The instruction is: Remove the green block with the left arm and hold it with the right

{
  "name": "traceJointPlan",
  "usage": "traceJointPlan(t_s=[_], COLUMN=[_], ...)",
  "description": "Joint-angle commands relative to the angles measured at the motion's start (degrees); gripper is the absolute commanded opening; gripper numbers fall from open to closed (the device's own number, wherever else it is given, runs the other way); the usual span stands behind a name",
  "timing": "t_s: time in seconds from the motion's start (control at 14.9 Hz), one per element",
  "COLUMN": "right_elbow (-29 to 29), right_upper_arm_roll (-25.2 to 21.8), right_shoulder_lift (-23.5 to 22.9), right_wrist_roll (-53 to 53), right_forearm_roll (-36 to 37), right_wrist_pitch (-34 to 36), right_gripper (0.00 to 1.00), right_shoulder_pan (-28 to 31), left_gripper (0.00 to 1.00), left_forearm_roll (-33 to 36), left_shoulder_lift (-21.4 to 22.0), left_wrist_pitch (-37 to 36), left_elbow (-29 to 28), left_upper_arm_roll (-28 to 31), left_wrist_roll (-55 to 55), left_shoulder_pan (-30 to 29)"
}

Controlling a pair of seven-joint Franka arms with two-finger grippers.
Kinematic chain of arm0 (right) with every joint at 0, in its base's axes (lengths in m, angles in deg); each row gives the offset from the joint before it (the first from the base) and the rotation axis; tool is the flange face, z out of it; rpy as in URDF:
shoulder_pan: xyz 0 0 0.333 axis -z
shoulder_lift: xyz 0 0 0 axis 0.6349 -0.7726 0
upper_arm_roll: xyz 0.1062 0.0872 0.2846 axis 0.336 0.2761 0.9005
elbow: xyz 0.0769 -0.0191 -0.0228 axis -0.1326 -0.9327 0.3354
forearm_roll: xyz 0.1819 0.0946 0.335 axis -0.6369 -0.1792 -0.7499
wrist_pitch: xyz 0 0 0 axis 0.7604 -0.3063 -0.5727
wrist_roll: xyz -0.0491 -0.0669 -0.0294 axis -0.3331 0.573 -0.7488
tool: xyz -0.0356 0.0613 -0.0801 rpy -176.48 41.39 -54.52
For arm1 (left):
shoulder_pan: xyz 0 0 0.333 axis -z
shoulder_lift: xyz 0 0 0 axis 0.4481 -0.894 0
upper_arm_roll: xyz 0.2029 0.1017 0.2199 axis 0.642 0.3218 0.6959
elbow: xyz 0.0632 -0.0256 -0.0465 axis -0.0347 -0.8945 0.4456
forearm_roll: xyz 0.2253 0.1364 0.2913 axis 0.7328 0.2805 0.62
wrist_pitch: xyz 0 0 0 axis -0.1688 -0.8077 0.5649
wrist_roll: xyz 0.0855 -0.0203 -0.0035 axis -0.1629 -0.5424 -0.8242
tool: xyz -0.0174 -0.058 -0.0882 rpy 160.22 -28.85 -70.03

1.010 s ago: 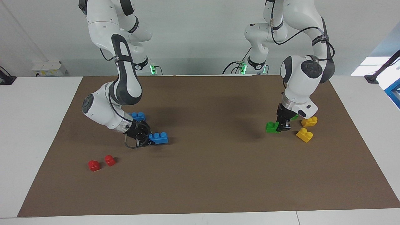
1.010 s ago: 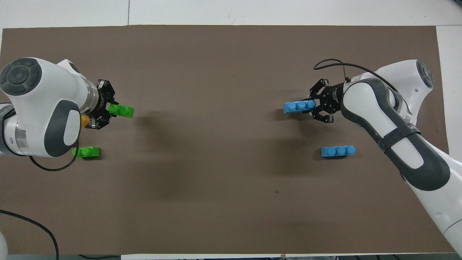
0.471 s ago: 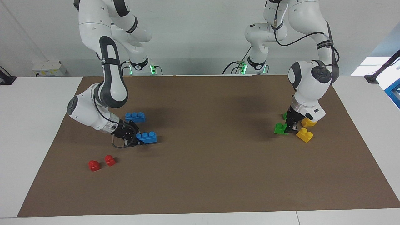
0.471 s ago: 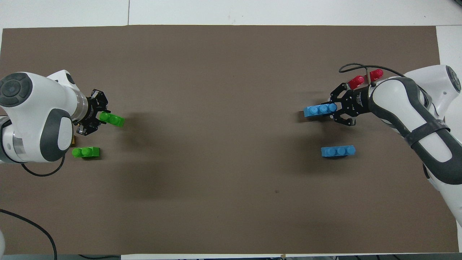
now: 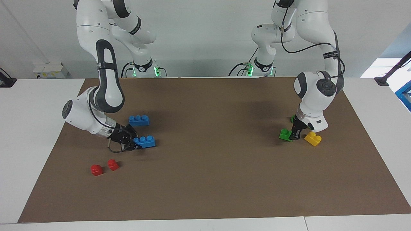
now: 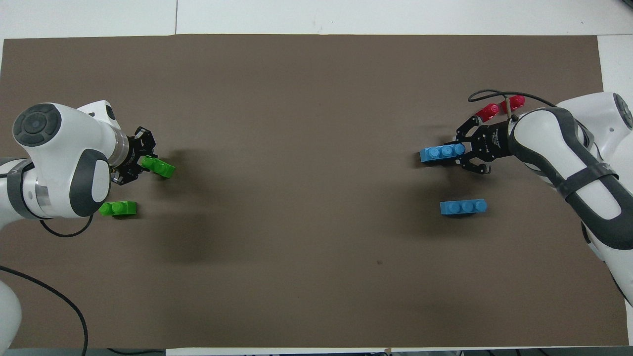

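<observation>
Both jaws pinch bricks: left gripper holds green block lengthwise outward.

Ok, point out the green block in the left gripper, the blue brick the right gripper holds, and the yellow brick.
green block (image 6: 161,167), overhead view, studded top.
blue brick (image 5: 146,141), facing view, front face.
yellow brick (image 5: 312,139), facing view, upper face.

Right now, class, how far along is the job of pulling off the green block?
Done: the green block is apart from the blue brick. In hand: left gripper grips the green one, right gripper the blue, each at its own end. Left: nothing visible; neither is released.
</observation>
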Motion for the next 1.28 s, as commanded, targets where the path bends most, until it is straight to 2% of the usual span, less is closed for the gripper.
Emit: traceJointPlan(t_s=[0.0,0.07,0.13,0.27,0.47,0.61,0.74,1.01,1.21], right_elbow=[-1.42,-1.25,-0.98,0.07,0.42,0.86,2.35,8.50,13.15], right_upper_arm_roll=[0.75,0.75,0.75,0.75,0.67,0.67,1.10,1.37,1.28], right_shoulder_lift=[0.39,0.57,1.18,4.24,11.44,15.84,19.45,24.20,25.70], right_wrist_roll=[-0.79,-0.61,-0.09,4.20,9.40,9.15,8.53,-0.14,-16.36], right_forearm_roll=[0.66,0.66,0.66,0.66,0.75,1.01,5.02,16.54,22.35], right_wrist_pitch=[-1.95,-0.99,0.41,4.88,10.69,13.42,14.65,20.89,26.60], right_gripper=[0.91,0.95,0.97,0.97,0.99,1.00,1.00,1.00,1.00], right_shoulder_pan=[0.60,0.69,0.60,0.34,-0.19,-0.19,-0.36,-2.73,-2.56], left_gripper=[0.00,0.59,1.00,1.00,1.00,1.00,1.00,1.00,1.00], left_forearm_roll=[-0.96,-0.96,-0.96,-0.96,-0.87,-0.87,-0.79,-0.79,-0.79], left_shoulder_lift=[0.28,0.28,0.28,0.54,1.85,2.82,4.22,8.70,13.26], left_wrist_pitch=[0.50,0.50,0.32,0.23,-0.29,-4.13,-8.62,-13.82,-17.24], left_elbow=[-0.57,-0.57,-0.48,-0.30,1.01,3.90,6.80,8.49,8.57], left_upper_arm_roll=[-0.47,-0.47,-0.47,-0.47,-0.47,-0.47,-0.38,-0.30,-0.21], left_wrist_roll=[6.19,6.99,7.60,10.41,11.47,14.62,21.63,30.97,39.31], left_shoulder_pan=[-1.61,-1.52,-1.44,-1.26,-1.35,-1.17,-1.26,-1.44,-1.52])
